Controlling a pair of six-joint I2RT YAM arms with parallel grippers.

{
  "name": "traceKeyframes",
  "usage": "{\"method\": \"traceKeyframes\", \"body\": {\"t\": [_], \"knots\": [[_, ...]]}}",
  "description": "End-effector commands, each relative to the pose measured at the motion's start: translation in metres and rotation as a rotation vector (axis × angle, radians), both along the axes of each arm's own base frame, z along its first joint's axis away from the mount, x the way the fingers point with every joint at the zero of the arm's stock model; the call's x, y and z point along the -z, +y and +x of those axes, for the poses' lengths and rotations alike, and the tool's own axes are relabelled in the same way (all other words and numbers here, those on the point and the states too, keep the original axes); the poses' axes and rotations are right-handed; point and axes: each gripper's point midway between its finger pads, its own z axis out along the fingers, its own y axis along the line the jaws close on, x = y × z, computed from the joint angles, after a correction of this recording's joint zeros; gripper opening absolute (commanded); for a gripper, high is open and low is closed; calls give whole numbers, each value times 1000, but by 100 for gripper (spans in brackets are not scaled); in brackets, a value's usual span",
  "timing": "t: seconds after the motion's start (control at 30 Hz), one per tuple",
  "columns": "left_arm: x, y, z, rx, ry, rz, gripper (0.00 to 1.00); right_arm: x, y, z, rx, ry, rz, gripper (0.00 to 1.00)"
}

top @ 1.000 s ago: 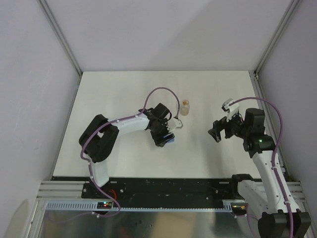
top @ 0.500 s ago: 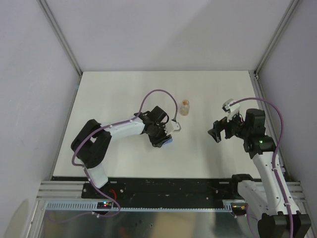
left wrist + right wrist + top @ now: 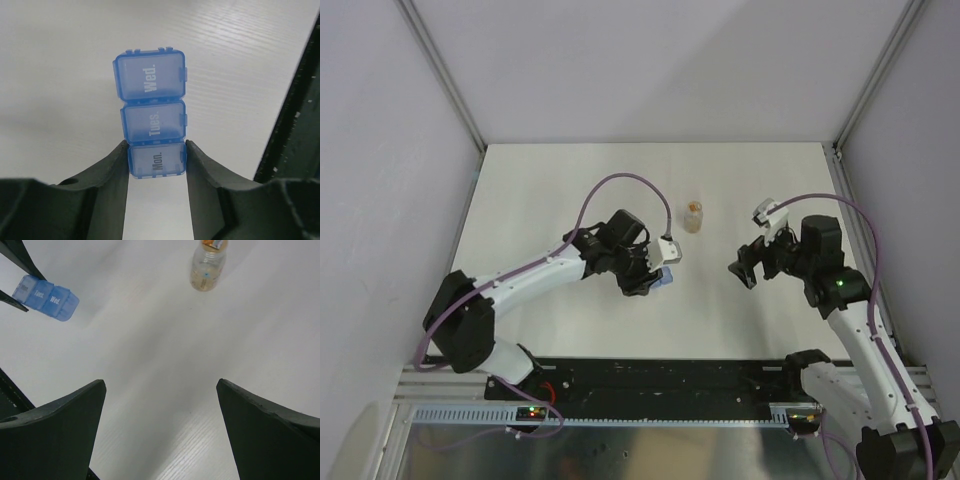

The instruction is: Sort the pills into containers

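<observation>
blue translucent containers (image 3: pixel 152 107) pinched at one end by my left gripper (image 3: pixel 156 150)
the strip is three joined square compartments marked mon., tues. and wed., all three lids down, and i cannot tell what is inside them. my left fingers (image 3: pixel 112 180) are closed in on either side of the mon. compartment, with tues. and wed. sticking out past the tips. it sits around the middle of the white table (image 3: pixel 550 190), a little near and left of the small clear vial (image 3: pixel 207 267), which stands upright with an orange-brown cap at its top. my right gripper (image 3: pixel 160 385) is spread wide with nothing in it, right of the vial and apart from it.
</observation>
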Motion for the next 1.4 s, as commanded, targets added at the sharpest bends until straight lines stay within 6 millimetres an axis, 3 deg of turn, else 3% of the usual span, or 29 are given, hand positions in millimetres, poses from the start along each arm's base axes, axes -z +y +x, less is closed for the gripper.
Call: {"method": "traceKeyframes", "body": {"t": [0.0, 0.27, 0.57, 0.8, 1.07, 1.37], "knots": [[-32, -9, -25, 76, 16, -93, 0, -25, 14, 9, -43, -53, 18, 100], [-62, -13, -54, 162, 65, -151, 0, -49, 49, -3, -235, -54, 72, 100], [-85, -11, -76, 232, 127, -183, 0, -56, 104, -54, -593, -5, 104, 98], [-106, -16, -82, 247, 148, -233, 0, -53, 133, -84, -781, 18, 83, 94], [-121, -19, -86, 246, 158, -271, 0, -48, 149, -96, -869, 9, 68, 90], [-123, -20, -89, 245, 163, -273, 0, -46, 161, -93, -886, 8, 63, 83]]}}
